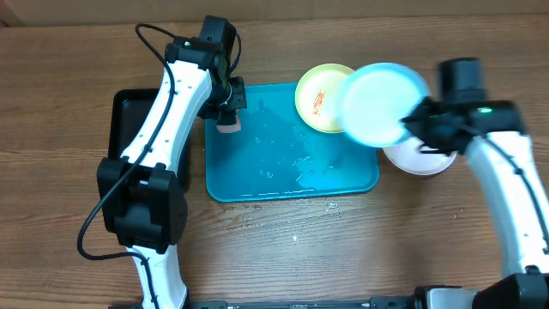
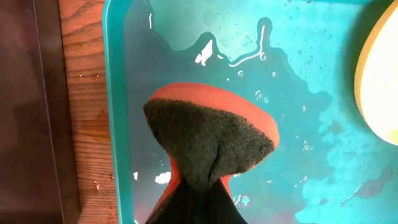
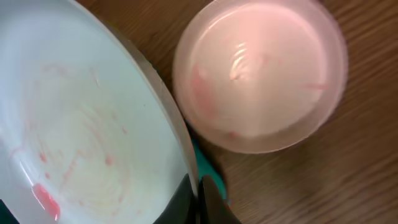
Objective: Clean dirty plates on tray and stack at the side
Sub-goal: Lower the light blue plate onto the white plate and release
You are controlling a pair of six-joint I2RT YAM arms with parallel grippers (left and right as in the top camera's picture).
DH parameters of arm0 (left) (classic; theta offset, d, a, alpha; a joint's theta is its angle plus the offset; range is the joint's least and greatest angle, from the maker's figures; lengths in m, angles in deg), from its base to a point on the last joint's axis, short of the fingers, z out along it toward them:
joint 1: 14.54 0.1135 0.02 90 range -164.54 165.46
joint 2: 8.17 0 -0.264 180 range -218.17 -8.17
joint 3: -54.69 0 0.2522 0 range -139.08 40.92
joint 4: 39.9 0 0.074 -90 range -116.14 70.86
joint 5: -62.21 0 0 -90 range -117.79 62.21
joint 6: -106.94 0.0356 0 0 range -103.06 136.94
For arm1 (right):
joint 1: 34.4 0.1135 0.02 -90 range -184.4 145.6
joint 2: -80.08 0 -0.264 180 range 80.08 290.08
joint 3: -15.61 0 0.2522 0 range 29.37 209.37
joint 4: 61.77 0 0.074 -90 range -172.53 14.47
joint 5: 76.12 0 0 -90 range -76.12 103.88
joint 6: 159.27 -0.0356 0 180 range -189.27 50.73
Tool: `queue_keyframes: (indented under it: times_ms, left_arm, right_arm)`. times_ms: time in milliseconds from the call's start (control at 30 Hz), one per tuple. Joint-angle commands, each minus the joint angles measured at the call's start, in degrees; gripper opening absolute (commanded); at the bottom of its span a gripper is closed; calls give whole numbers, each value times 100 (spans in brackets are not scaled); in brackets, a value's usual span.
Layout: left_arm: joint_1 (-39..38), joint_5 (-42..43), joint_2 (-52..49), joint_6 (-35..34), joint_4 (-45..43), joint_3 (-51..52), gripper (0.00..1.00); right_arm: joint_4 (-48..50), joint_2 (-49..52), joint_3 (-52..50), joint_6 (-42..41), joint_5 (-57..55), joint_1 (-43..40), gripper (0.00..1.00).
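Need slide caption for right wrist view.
Right gripper pinches the smeared mint-green plate by its rim; white plate on table below.

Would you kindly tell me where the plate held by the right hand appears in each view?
Overhead: mint-green plate, upper right, overlapping the top right corner of the tray.
Left wrist: not in it.
Right wrist: fills the left side, smeared red.
Shared landmark: the teal tray, visible in all three.

tray middle open, sponge at its left edge, yellow-green plate and raised mint plate crowding right end
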Motion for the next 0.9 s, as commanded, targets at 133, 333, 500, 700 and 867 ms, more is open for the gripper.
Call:
queue_keyframes:
  times_ms: [133, 333, 500, 700, 867]
  left_arm:
    - [-55, 81, 15, 9, 9, 26, 4]
    - [-55, 83, 15, 9, 11, 26, 4]
    - [-70, 83, 15, 9, 11, 26, 4]
    - [-122, 83, 15, 9, 9, 26, 4]
    - [-149, 81, 15, 9, 9, 26, 4]
  right_arm:
    - [170, 15, -295, 343, 302, -1478, 4]
    - [754, 50, -1016, 358, 304, -1943, 4]
    - [1519, 114, -1598, 354, 302, -1941, 4]
    - [2144, 503, -1893, 313, 352, -1926, 4]
    - [2262, 837, -1891, 319, 588, -1906, 11]
